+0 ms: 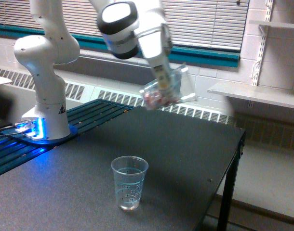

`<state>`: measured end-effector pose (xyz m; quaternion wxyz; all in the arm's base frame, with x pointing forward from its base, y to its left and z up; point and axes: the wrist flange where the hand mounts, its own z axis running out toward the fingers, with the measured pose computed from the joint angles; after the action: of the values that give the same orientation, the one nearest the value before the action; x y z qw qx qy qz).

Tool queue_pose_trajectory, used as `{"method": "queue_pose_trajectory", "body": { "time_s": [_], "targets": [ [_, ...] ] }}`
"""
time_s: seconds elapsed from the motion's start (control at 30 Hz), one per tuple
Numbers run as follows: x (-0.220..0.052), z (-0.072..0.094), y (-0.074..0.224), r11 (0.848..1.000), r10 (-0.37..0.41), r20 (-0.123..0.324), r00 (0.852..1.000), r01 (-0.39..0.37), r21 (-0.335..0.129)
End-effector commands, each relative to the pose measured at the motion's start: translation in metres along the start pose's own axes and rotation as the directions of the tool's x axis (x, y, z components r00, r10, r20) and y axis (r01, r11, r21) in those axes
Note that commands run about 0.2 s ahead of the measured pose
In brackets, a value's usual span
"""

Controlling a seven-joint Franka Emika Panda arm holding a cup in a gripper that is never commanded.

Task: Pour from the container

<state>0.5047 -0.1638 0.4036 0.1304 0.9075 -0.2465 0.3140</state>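
The container (168,91), a clear wide tumbler with reddish-pink and pale pieces lying in its lower end, hangs tilted in the air above the table's far side. My gripper (162,82) is shut on it, the fingers partly blurred by motion. A smaller clear cup (129,182) with printed marks stands upright on the dark table (185,159), below the container and toward the exterior view's left. The cup looks empty.
The arm's white base (45,96) stands at the exterior view's left on blue slats with a blue light. A white shelf (255,94) juts from the wall at the right. The table's right edge (236,144) drops off to the floor.
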Motion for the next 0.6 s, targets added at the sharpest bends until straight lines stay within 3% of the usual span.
{"method": "queue_pose_trajectory", "body": {
  "time_s": [0.03, 0.6],
  "targets": [
    [-0.015, 0.003, 0.042, 0.997, 0.077, -0.001, 0.997, -0.077, -0.029],
    [-0.079, 0.018, 0.112, 0.991, 0.061, 0.075, 0.995, -0.052, -0.120]
  ]
}}
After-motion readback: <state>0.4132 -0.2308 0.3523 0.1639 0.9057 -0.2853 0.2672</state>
